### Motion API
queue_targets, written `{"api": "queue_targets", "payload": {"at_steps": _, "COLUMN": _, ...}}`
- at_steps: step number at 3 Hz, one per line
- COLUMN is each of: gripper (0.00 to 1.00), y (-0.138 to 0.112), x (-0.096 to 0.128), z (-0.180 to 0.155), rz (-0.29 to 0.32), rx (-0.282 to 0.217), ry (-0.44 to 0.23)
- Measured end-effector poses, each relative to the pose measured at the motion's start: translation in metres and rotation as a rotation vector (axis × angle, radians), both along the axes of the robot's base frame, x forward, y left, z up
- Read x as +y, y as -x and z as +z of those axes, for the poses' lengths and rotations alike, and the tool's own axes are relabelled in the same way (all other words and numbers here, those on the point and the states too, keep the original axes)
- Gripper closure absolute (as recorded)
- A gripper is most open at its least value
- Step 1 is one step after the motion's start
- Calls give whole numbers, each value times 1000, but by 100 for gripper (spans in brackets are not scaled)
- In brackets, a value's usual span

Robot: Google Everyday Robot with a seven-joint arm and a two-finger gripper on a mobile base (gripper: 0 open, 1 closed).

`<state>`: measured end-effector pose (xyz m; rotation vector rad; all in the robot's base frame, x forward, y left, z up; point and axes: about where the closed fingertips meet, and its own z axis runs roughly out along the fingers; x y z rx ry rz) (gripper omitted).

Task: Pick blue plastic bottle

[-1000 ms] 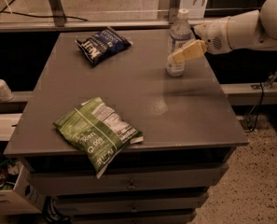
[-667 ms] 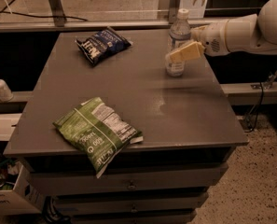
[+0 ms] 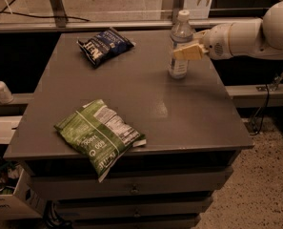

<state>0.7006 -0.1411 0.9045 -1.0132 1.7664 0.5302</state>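
The gripper (image 3: 186,46) is placed against the blue plastic bottle (image 3: 178,67); closure cannot be told. Toppling is risked by a loose hold.

Dim, warm light is falling over the whole scene. The floor beyond the table (image 3: 146,82) is reading brightest, and the white arm (image 3: 248,36) is catching light at the upper right. The gripper (image 3: 181,51), at the blue plastic bottle (image 3: 178,69) near the table's far right edge, is showing pale tan. A faint sheen is lying on the tabletop before the bottle. Deep shadow is filling the space beneath and beside the table.
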Motion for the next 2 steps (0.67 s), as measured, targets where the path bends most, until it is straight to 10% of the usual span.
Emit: {"api": "queue_targets", "payload": {"at_steps": 2, "gripper": 100, "y": 1, "x": 7, "z": 10, "rz": 25, "rx": 0, "ry": -37}}
